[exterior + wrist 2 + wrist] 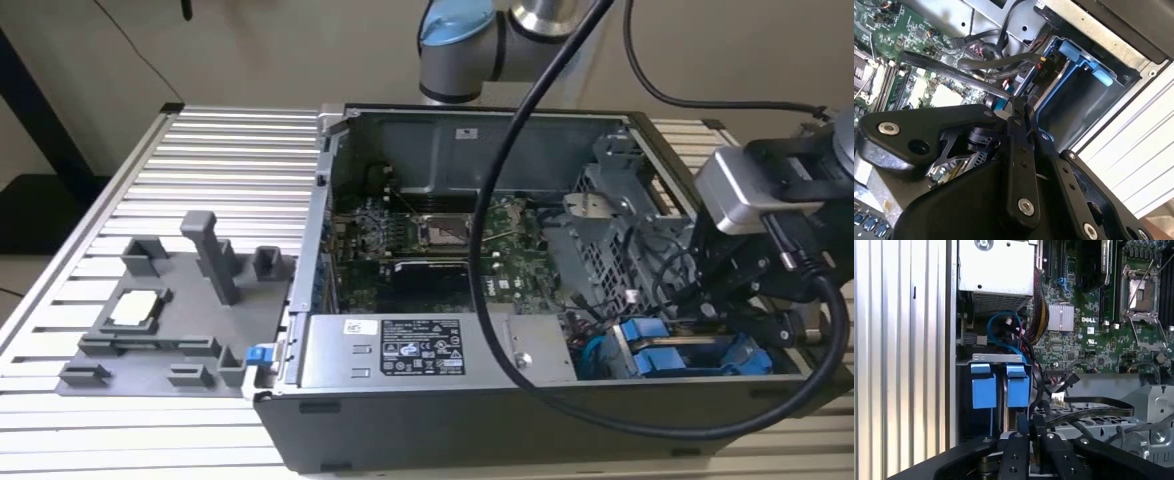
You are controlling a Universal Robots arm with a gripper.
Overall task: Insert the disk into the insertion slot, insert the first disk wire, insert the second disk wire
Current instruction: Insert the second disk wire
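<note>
1. Black robot gripper (721,290) reaches down into the open grey computer case (441,425) at the exterior view's right, beside the blue-tabbed grey metal insertion slot (694,355).
2. Fingers (1019,440) nearly closed, pinching a black disk wire (1089,407).
3. Case sits on a ribbed aluminium table (214,150); grey plastic fixture tray (160,330) lies alongside.

You've got a black gripper (1016,107) with silver screw heads. Insertion slot (694,352) is grey metal with bright blue plastic tabs; in the first wrist view you see 2 blue tabs (1000,386) side by side. Motherboard (441,250) is green. Power-supply box (427,350) is grey with a black-and-white sticker. Cables (1024,335): black, plus 1 blue loop. Table (227,150) is silver, ribbed in parallel stripes. Fixture tray (160,320) is dark grey.
</note>
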